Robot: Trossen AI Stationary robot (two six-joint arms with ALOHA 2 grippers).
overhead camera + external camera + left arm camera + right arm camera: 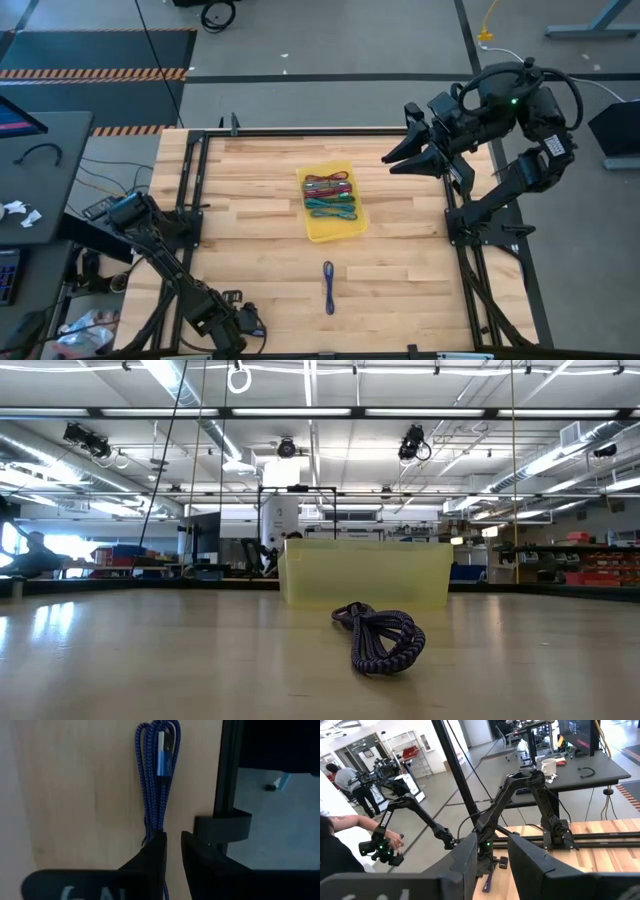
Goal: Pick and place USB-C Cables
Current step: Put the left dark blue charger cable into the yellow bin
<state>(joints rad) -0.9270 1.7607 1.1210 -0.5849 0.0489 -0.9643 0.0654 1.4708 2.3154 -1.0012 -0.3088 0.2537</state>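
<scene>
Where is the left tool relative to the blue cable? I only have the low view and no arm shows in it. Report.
Observer: In the high view, the left tool sits at the near left edge of the table. It points toward the blue cable and is apart from it.
Operator: Give me the tray's contents.
Observer: The yellow tray holds several cables: maroon, green and teal.
Operator: Locate the right tool.
Observer: The right tool is open, by the table's far right edge, beyond the tray.
</scene>
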